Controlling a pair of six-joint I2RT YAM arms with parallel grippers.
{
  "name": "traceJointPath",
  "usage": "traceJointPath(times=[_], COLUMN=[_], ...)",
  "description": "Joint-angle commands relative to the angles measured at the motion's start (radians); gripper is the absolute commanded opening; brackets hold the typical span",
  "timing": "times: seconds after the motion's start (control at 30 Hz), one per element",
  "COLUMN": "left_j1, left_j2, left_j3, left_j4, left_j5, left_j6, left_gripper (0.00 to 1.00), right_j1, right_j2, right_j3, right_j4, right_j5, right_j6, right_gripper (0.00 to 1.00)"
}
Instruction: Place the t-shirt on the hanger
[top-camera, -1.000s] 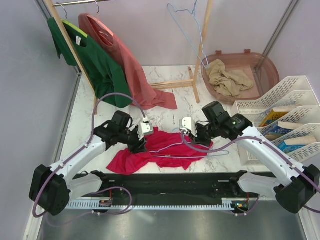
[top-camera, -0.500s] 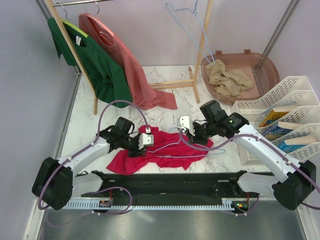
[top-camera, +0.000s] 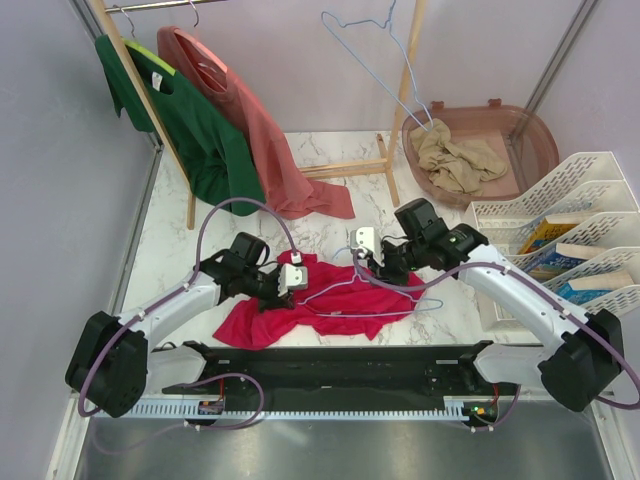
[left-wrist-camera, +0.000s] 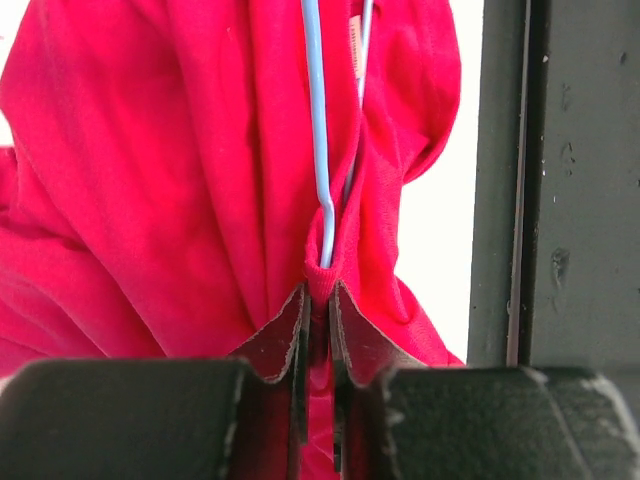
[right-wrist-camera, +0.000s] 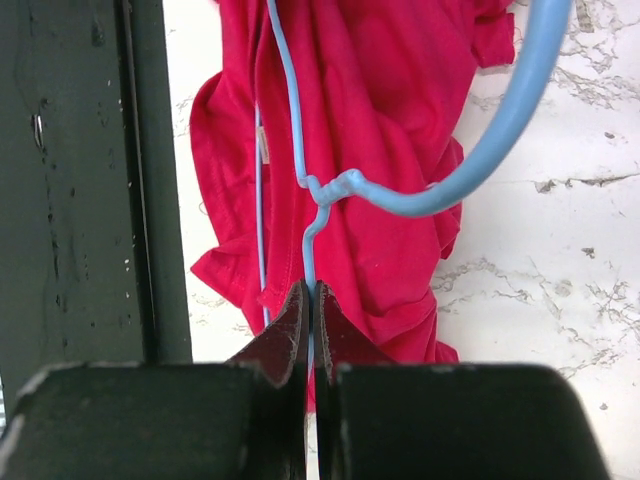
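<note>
Marble table (top-camera: 330, 145), wrist and top views show t-shirt (left-wrist-camera: 150, 200), hanger (right-wrist-camera: 290, 100) pinched

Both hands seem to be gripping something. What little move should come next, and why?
Probably the left hand should draw its pinched fold of the t-shirt out along the hanger, since the right hand clamps the wire and the cloth lies bunched.

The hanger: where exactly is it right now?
In the top view the hanger lies across the t-shirt at the near middle of the table, its wire pinched in the right gripper, the left gripper just left.
</note>
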Motion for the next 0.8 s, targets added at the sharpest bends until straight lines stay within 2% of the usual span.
traceJointPath(times=[0.0, 0.43, 0.77], left_j1=[-0.016, -0.024, -0.024], left_j2=[-0.014, -0.028, -0.048], left_j3=[0.073, 0.079, 0.096], left_j4=[0.16, 0.269, 0.318], left_j5=[0.071, 0.088, 0.12], left_j6=[-0.129, -0.324, -0.425], left_gripper=[0.1, 0.11, 0.13], right_j1=[0.01, 0.01, 0.01], right_j2=[0.038, 0.05, 0.04], right_j3=[-0.007, -0.039, -0.065], right_j4=[0.156, 0.231, 0.185], right_j5=[-0.107, -0.136, -0.135], right_j6=[0.075, 0.107, 0.021], right_gripper=[0.0, 0.0, 0.0])
